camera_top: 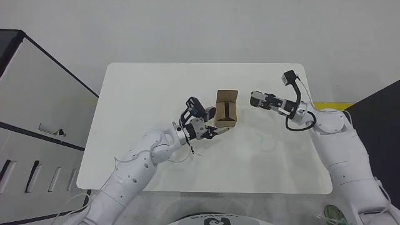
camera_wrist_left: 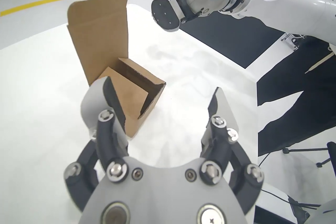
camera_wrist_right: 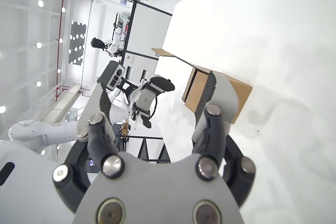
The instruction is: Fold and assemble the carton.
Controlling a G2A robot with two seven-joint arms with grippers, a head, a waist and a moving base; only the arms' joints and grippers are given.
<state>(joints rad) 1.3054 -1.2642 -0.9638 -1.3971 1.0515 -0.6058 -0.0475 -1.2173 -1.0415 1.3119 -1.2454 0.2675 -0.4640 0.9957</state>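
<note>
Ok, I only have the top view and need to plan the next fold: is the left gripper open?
Observer: Yes, the left gripper is open and grips nothing; the carton lies just ahead of it.
Operator: And the right one?
Observer: The right gripper is open too, in the air to the side of the carton.
Operator: Is any flap standing up?
Observer: One tall flap stands upright at the carton's far side as the left wrist view shows it; the box below it is open.
</note>
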